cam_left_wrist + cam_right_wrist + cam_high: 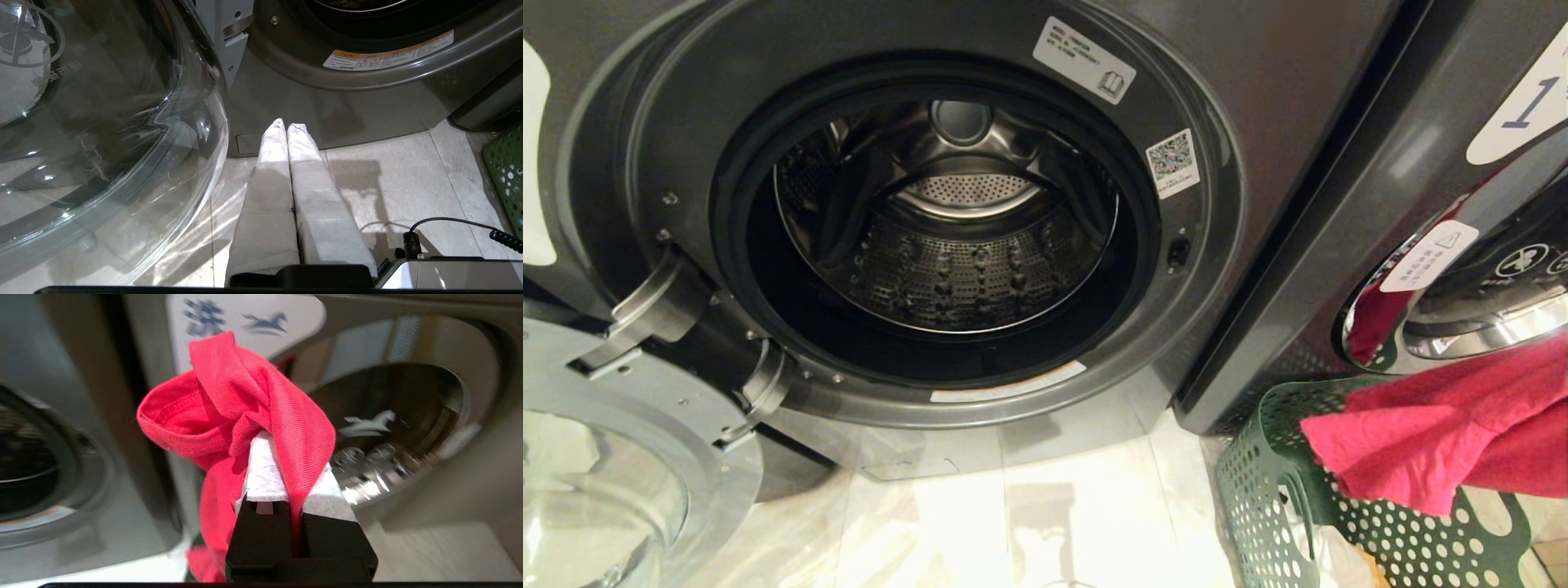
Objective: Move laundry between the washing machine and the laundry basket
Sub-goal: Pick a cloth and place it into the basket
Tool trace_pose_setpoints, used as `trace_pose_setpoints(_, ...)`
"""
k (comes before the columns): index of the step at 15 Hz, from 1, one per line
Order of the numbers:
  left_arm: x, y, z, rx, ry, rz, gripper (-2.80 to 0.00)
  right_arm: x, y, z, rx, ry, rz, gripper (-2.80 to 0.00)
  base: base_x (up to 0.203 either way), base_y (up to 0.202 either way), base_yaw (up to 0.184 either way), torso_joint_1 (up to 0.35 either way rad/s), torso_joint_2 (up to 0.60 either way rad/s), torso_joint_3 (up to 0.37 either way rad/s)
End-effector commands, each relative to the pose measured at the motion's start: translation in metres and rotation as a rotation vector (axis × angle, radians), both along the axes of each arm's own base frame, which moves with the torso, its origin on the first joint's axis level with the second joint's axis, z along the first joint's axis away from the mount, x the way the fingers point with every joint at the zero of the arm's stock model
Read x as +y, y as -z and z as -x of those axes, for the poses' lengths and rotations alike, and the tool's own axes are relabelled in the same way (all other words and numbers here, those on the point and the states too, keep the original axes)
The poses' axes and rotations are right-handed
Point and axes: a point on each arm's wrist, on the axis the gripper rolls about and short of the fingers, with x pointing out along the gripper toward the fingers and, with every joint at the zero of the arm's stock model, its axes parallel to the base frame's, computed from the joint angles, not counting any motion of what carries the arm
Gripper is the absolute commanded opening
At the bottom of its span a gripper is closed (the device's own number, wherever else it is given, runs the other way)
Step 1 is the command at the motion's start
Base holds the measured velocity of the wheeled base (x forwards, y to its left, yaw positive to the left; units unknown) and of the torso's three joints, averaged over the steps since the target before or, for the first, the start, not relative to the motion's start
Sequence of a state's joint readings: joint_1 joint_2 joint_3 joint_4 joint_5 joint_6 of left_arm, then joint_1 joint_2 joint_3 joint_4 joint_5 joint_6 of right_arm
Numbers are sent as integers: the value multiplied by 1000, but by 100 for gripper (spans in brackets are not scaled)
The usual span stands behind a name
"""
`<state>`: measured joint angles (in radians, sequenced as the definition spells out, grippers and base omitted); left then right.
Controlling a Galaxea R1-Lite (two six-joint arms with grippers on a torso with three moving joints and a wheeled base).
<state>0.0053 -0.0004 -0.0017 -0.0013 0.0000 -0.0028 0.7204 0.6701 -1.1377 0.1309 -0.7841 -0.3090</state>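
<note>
From the head view the washing machine (947,237) stands open, its door (621,457) swung aside and its drum (956,245) bare of clothes as far as can be seen. The red-pink garment (1437,441) hangs over the green laundry basket (1274,490), where something pale and a yellow-orange scrap still lie — so loading looks barely begun.

In the left wrist view the left gripper (285,124) hangs low beside the door, fingers pressed together and empty.

In the right wrist view the right gripper (286,457) pinches the red-pink garment tight, facing a neighbouring machine (408,424).
</note>
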Motion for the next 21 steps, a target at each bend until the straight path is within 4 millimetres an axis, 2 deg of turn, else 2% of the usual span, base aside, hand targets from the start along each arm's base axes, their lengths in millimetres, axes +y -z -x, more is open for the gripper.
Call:
trace_pose_setpoints(1, 0, 0, 0, -1, -1, 0, -280, 9, 6, -13, 63, 94, 3, -280, 0, 0, 0, 0, 0, 0)
trace_pose_setpoints(4, 0, 0, 0, -1, 1, 0, -280, 12, 24, -18, 138, 171, -38, -280, 0, 0, 0, 0, 0, 0)
trace_pose_setpoints(7, 0, 0, 0, 0, -1, 0, -280, 17, 55, -25, 242, 202, -100, -280, 0, 0, 0, 0, 0, 0)
trace_pose_setpoints(12, 0, 0, 0, -1, -1, 0, -280, 22, 135, -32, 510, 350, -177, -280, 0, 0, 0, 0, 0, 0)
trace_pose_setpoints(14, 0, 0, 0, -1, -1, 0, -280, 22, 158, -32, 597, 383, -170, -280, 0, 0, 0, 0, 0, 0)
trace_pose_setpoints(21, 0, 0, 0, 0, 0, 0, -280, 28, 188, -43, 781, 449, -237, -280, 0, 0, 0, 0, 0, 0)
